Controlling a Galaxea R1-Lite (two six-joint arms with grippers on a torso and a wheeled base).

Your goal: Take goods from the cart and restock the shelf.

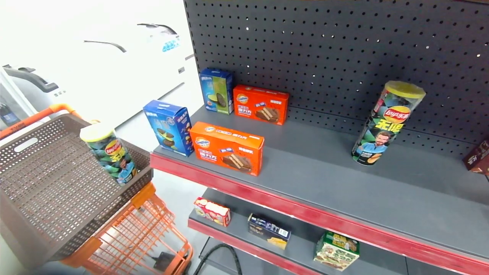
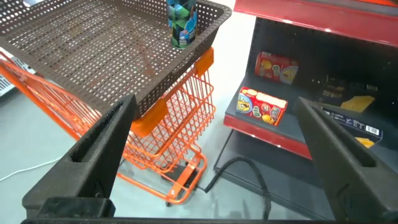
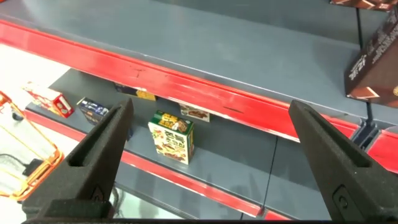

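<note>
One chip can stands upright in the cart's brown basket, at the corner nearest the shelf. Pick not yet begun, I judge. Left gripper and right gripper both gape wide, empty. Next: left takes the can. Basket wall and orange box crowd the path.

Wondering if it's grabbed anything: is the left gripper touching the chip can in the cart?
Apart. The left wrist view shows the chip can standing in the cart basket, far beyond the open left gripper.
</note>
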